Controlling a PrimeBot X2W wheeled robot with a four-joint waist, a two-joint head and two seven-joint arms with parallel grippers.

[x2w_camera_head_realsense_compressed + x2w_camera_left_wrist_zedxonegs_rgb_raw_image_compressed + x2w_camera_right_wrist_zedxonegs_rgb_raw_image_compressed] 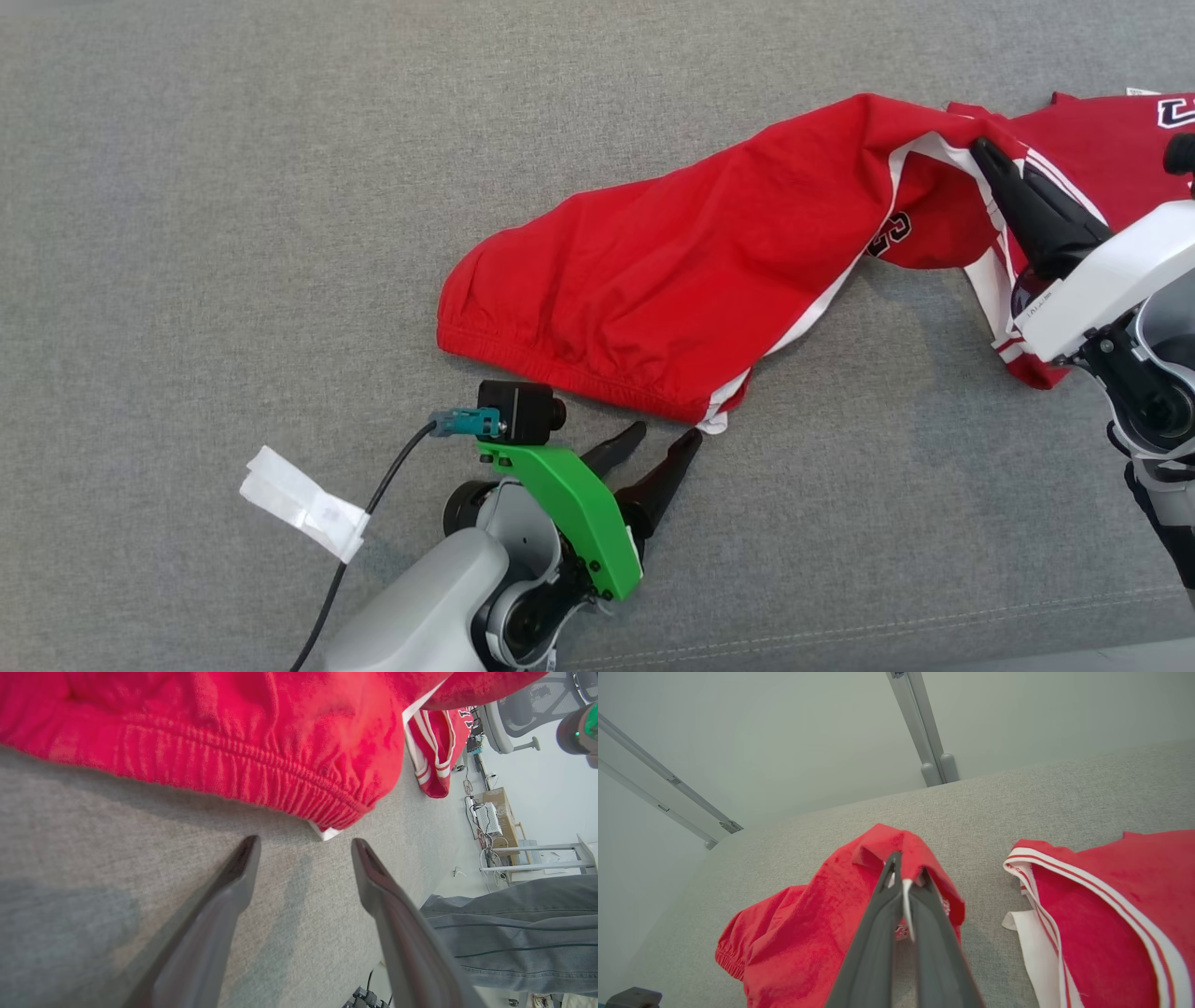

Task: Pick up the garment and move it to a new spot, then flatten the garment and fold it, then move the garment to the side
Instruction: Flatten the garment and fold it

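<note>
A "C" (889, 235) is read on the red garment (672, 280), which is gripped by the right tool (985, 151). The left tool (667, 431) is held open near the hem (541, 359); open counter (233, 187) is seen at upper left.

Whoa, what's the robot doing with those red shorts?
The robot is working on a pair of red shorts with white trim lying on a grey fabric surface. Its right gripper is shut on a fold of the cloth and holds that part raised. The elastic waistband rests on the surface. Its left gripper is open beside the waistband corner, not touching it. The shorts are crumpled and not yet folded.
</note>
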